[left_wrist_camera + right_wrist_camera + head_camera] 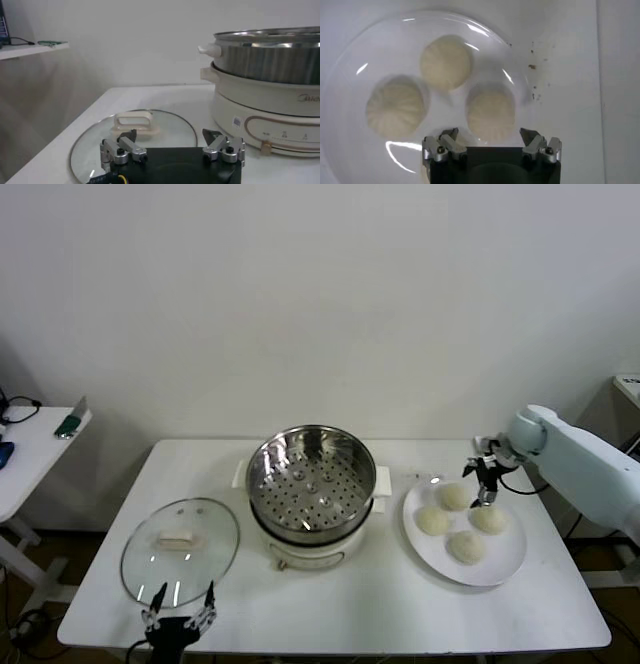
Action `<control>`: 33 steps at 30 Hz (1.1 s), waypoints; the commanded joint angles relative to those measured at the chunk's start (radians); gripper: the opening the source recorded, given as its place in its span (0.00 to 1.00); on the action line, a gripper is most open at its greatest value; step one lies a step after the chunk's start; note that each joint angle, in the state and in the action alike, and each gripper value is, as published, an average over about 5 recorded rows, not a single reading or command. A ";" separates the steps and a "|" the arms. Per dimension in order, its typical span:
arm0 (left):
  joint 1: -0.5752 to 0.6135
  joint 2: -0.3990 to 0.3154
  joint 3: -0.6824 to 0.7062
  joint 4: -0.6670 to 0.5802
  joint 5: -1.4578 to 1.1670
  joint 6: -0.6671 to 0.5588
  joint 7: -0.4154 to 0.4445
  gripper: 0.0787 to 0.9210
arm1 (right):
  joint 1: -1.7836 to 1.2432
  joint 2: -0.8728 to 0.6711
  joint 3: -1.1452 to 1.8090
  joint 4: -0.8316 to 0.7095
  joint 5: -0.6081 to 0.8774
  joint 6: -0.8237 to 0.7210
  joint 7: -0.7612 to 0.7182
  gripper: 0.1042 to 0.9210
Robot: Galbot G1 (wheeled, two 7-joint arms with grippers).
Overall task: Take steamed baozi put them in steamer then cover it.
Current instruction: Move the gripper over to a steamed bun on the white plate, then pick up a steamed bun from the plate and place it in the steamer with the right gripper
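Several cream-white steamed baozi [466, 546] lie on a white plate [505, 569] at the table's right. My right gripper [484, 496] hangs open just above them. In the right wrist view one bao [490, 114] lies right in front of the open right gripper [490, 136], with two others [446, 62] beyond it. The steel steamer [310, 484] stands uncovered mid-table, its perforated tray bare. The glass cover [180, 549] lies flat to its left. My left gripper [184, 591] waits open at the table's front edge, just short of the cover [135, 130], with the steamer [270, 65] beside it.
A small side table [40, 444] with a few items stands at the far left. Dark crumbs [534, 65] dot the tabletop beside the plate [350, 75]. A plain wall runs behind the table.
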 commanded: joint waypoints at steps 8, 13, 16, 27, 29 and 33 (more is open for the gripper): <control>-0.002 0.000 -0.001 0.014 0.000 -0.005 -0.003 0.88 | -0.014 0.080 0.022 -0.102 -0.032 0.014 0.011 0.81; -0.003 0.000 -0.002 0.011 -0.001 -0.003 -0.005 0.88 | -0.008 0.080 0.020 -0.096 -0.048 0.018 0.008 0.70; -0.003 0.000 -0.002 0.008 -0.001 -0.001 -0.005 0.88 | 0.012 0.066 -0.008 -0.067 -0.025 0.019 -0.006 0.66; -0.003 0.000 0.003 0.006 0.003 -0.002 -0.015 0.88 | 0.358 -0.018 -0.267 0.183 0.134 0.102 -0.063 0.62; -0.004 0.000 0.005 0.006 0.003 -0.001 -0.016 0.88 | 0.487 -0.007 -0.353 0.229 0.181 0.143 -0.073 0.62; -0.006 0.000 0.009 0.003 0.004 -0.001 -0.017 0.88 | 0.700 0.058 -0.478 0.306 0.286 0.239 -0.094 0.62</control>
